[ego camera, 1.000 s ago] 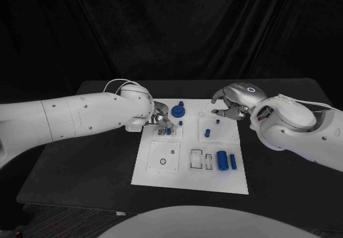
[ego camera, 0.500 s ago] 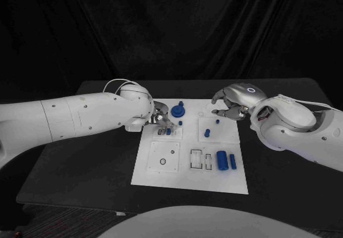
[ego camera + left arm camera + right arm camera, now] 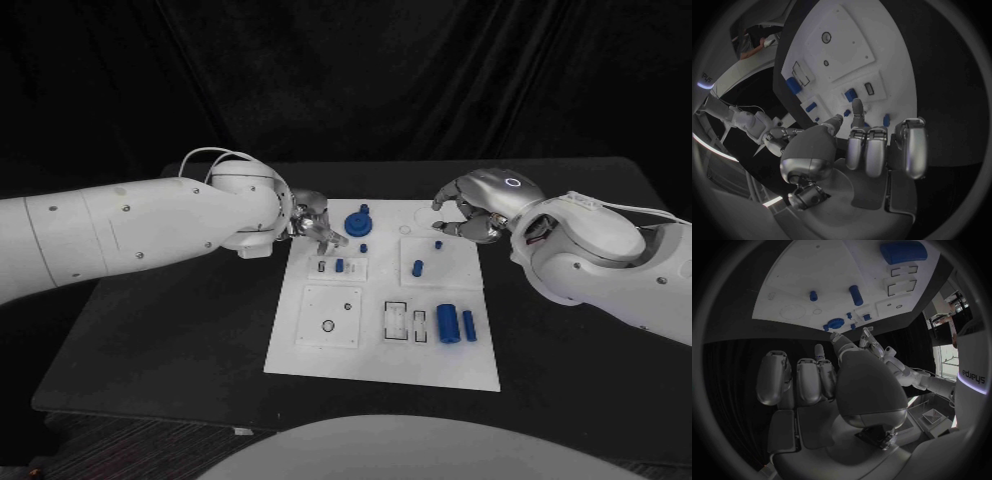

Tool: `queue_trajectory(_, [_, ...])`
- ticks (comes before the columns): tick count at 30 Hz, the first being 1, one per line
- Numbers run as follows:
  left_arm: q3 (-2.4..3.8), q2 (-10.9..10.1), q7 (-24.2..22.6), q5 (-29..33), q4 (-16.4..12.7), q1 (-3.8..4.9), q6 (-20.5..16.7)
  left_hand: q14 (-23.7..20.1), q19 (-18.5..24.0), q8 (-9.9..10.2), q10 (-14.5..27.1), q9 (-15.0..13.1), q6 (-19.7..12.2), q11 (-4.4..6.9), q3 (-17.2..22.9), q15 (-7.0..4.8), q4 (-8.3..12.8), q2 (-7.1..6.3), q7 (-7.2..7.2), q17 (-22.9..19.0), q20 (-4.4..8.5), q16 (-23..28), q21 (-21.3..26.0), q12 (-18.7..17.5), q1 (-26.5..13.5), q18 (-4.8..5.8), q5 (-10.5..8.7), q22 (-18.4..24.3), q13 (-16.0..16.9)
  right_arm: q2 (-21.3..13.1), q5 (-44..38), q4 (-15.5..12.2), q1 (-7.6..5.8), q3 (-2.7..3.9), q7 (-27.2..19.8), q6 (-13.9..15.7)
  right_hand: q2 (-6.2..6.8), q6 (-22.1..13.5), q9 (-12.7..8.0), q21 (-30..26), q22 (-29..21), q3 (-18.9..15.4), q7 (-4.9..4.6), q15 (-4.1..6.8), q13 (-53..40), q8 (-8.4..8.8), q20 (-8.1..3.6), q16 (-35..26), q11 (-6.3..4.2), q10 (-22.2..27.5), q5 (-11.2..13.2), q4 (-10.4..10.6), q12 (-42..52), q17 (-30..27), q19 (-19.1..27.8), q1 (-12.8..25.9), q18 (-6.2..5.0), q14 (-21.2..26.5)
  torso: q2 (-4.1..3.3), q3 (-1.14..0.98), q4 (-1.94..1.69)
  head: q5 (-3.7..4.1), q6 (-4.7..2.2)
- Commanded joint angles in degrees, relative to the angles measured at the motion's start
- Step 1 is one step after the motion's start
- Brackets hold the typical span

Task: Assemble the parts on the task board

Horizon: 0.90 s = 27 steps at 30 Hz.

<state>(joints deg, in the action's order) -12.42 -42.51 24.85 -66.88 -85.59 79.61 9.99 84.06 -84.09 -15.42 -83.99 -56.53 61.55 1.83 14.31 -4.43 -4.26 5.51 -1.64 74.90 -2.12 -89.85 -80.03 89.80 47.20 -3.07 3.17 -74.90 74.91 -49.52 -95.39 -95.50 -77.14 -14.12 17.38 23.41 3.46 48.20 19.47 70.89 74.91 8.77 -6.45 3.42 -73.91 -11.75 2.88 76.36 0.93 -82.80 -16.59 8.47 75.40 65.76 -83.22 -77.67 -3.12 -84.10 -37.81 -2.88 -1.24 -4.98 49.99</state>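
The white task board [image 3: 378, 355] lies mid-table, also seen as task board [image 3: 898, 65] and task board [image 3: 792, 275]. On it are a round blue part [image 3: 358, 219], a small peg [image 3: 362, 247], a small blue piece [image 3: 339, 266] in a socket plate, a slanted peg [image 3: 418, 268], a thick cylinder [image 3: 449, 322] and a thin one [image 3: 470, 325]. My left hand [image 3: 312, 224] hovers at the board's far left corner, beside the round part, its fingers [image 3: 867, 150] curled with nothing visible in them. My right hand [image 3: 464, 214] hangs over the far right corner, its fingers [image 3: 807, 380] curled and empty.
A square plate with a small ring hole [image 3: 330, 317] and two rectangular slots [image 3: 407, 322] lie on the board's near half. Black table [image 3: 173, 340] surrounds the board on both sides. My left hand [image 3: 870, 342] appears beyond the board's far edge in the right wrist view.
My left hand has moved slightly away from above the small blue piece in the socket plate and drawn back a little toward the board's far left corner. The piece stays in place. The right hand has not moved.
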Motion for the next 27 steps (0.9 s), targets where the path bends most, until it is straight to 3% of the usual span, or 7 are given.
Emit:
queue_trajectory(1, [0.13, -1.67, -1.68, 0.12, -1.43, 1.99, -2.86, 5.94, -1.81, -2.60, -6.01, -4.42, -1.78, 0.47, -0.97, -0.53, -0.02, 0.04, 0.11, 15.10, 0.57, -0.15, -0.43, 0.20, 1.19, 0.96, 0.12, -12.31, 15.09, -0.36, -0.31, -0.17, 0.11, 0.03, 1.07, 0.06, -0.14, 0.40, -0.10, -0.13, 9.95, 0.07, 0.11, -0.49, 0.13, -0.32, 0.39, -0.23, 0.25, 0.06, -0.36, 0.49, -0.31, -0.08, -0.02, 0.28, -0.74, -1.85, -0.03, 0.02, -0.04, -0.38, 0.01])
queue_trajectory(5, [0.13, -3.34, -1.92, -0.68, -1.50, 3.69, -2.52, 5.94, -2.24, -3.87, -6.01, -7.33, -3.43, 0.44, -2.06, -0.52, -0.88, 0.18, 0.05, 15.10, 0.62, -0.15, -1.36, 0.20, 1.10, 1.17, -0.12, -12.59, 15.09, -0.59, -0.30, 0.05, 0.10, 0.03, 0.91, 0.08, -0.23, 0.49, -0.27, -0.07, 9.97, -0.06, 0.14, -0.48, 0.34, -0.33, 0.41, -0.20, 0.21, 0.12, -0.38, 0.94, -0.48, -0.03, -0.06, 0.65, -0.73, -1.87, 0.00, 0.03, -0.04, -1.20, 0.01])
queue_trajectory(9, [0.13, -3.80, -2.00, -7.95, 0.59, 4.75, -2.33, 5.94, -2.14, -2.43, -6.01, -7.61, -5.83, -0.07, -2.36, -0.08, -1.05, 0.33, -0.58, 15.10, 0.34, -0.15, -1.33, 0.20, 1.88, 1.18, -0.19, -12.60, 15.09, -0.79, -0.30, 0.27, 0.09, 0.03, 0.78, -0.03, -0.36, 0.57, -0.44, -0.20, 9.94, -0.11, 0.22, -0.43, 2.90, -0.34, 0.40, -0.37, 0.13, 1.27, -0.46, 1.33, -2.86, -0.34, -0.02, 0.88, -0.76, -1.82, 0.00, 0.03, 0.08, -1.62, 0.01])
queue_trajectory(18, [0.11, -2.60, -3.10, -24.59, 6.92, 5.17, -5.34, 5.94, -0.25, 1.55, -6.01, -6.34, -8.28, -1.57, -3.38, 1.43, -2.00, 0.11, -2.16, 15.10, -0.87, -0.15, 1.54, 0.20, 3.21, 0.60, -0.31, -11.78, 15.09, -0.97, -0.30, 0.67, 0.09, 0.03, 0.56, -0.57, -0.59, 0.77, -0.88, -2.50, 9.31, 0.02, 0.34, -0.32, 4.98, -0.38, 0.34, -2.25, -0.01, 2.17, -0.75, 1.81, -4.96, -3.23, 0.76, 0.67, -1.20, -1.15, -0.12, -0.13, -0.14, -1.08, 0.01])
queue_trajectory(24, [0.11, -1.04, -3.37, -22.14, 10.57, 5.05, -4.85, 5.94, 0.87, 5.54, -5.47, -3.00, -9.22, -2.78, -5.34, 2.29, -5.33, -0.02, -3.04, 15.10, -1.80, -0.15, 2.80, -0.46, 2.01, 0.37, -0.35, -11.41, 14.75, -1.05, -0.30, 0.94, 0.10, 0.03, 0.39, -0.98, -0.71, 0.93, -1.09, -3.52, 9.03, 0.15, 0.39, -0.27, 5.93, -0.43, 0.31, -3.12, -0.07, 2.50, -1.09, 1.95, -5.90, -4.48, 1.09, 0.45, -1.39, -0.86, -0.18, 0.09, -0.07, -1.13, 0.01])
queue_trajectory(26, [0.11, -0.21, -3.74, -20.32, 12.34, 4.97, -4.68, 5.79, 2.06, 9.47, -1.00, 1.55, -10.10, -3.48, -5.84, 3.03, -6.68, 0.59, -4.07, 14.97, -2.32, 0.11, 4.54, -6.09, 2.36, 0.01, -0.51, -10.89, 11.86, -1.07, -0.30, 1.02, 0.11, 0.03, 0.33, -1.11, -0.73, 1.02, -1.30, -4.97, 8.62, 0.20, 0.42, -0.24, 6.91, -0.45, 0.29, -4.38, -0.12, 2.84, -1.17, 2.13, -6.89, -6.21, 1.57, 0.35, -1.64, -0.43, -0.21, 0.12, 0.00, -1.35, 0.01])
queue_trajectory(27, [0.10, 0.14, -4.04, -19.91, 13.09, 4.90, -5.15, 3.48, 3.46, 11.45, 1.44, 4.12, -10.64, -3.89, -5.95, 3.81, -7.13, 0.92, -4.84, 13.09, -2.70, 4.10, 6.67, -9.31, 2.76, -0.38, -0.36, -10.28, 10.20, -1.09, -0.30, 1.04, 0.11, 0.03, 0.32, -1.13, -0.71, 1.10, -1.47, -5.92, 8.35, 0.21, 0.44, -0.22, 7.61, -0.47, 0.26, -5.19, -0.15, 3.08, -1.19, 2.30, -7.62, -7.25, 1.87, 0.32, -1.80, -0.19, -0.23, 0.14, 0.01, -1.44, 0.01])
